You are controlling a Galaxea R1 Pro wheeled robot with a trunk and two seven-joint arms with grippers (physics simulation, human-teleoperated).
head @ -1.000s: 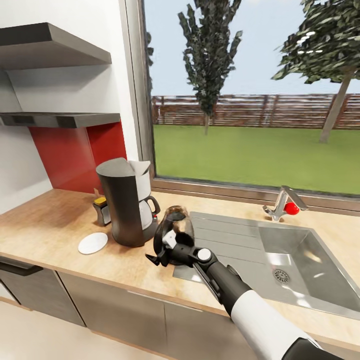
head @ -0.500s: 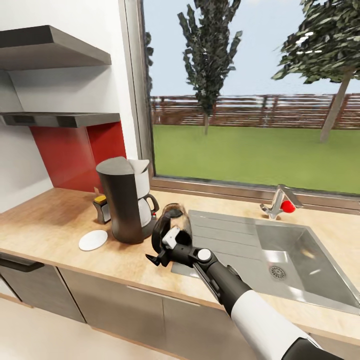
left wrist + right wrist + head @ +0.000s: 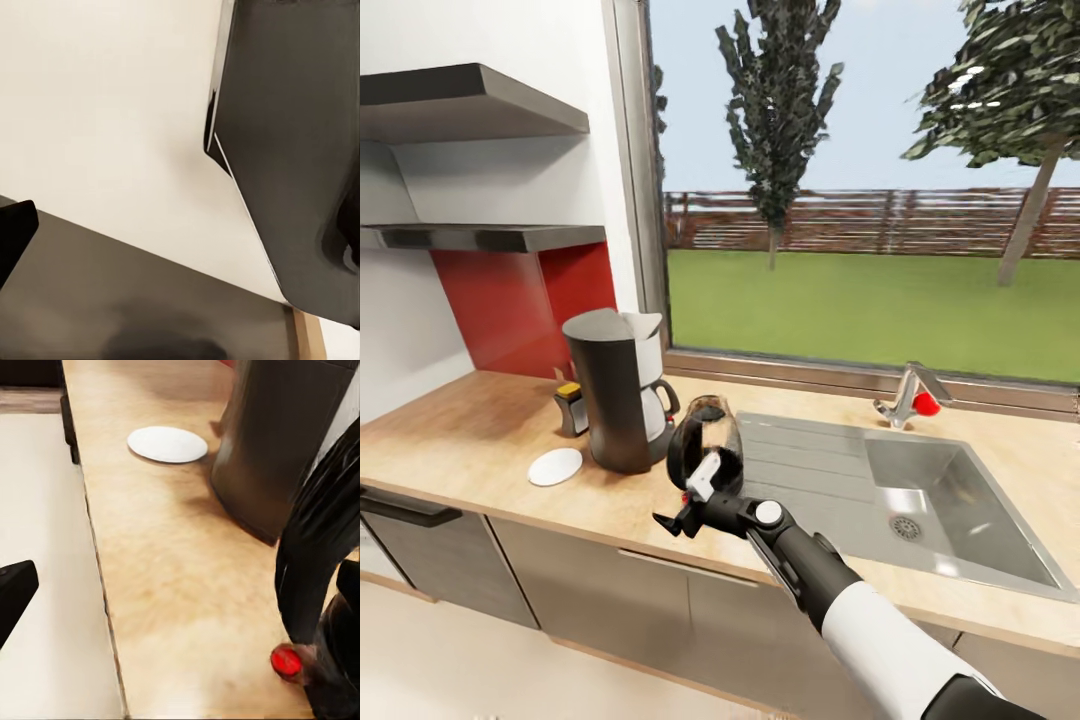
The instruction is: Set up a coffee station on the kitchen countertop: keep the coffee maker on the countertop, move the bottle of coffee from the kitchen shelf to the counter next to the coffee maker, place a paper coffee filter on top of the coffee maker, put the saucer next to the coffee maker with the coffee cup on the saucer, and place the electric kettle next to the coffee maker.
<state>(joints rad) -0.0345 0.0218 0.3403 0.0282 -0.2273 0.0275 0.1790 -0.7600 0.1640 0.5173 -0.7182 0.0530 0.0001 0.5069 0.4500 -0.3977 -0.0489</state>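
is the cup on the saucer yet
No, the white saucer lies bare on the counter, to the left of the coffee maker, with nothing on it.

Matt wood-grain countertop (image 3: pixel 480 440); brushed metal sink (image 3: pixel 960 500); glossy dark kettle (image 3: pixel 705 455); matt coffee maker (image 3: pixel 615 400).

Your left wrist camera: pale floor (image 3: pixel 105 112) | dark cabinet panel (image 3: pixel 292 112) standing over it | dark flat surface (image 3: pixel 135 300) close by | black fingertip (image 3: pixel 13 232) at frame edge | wood strip (image 3: pixel 307 337) beside panel.
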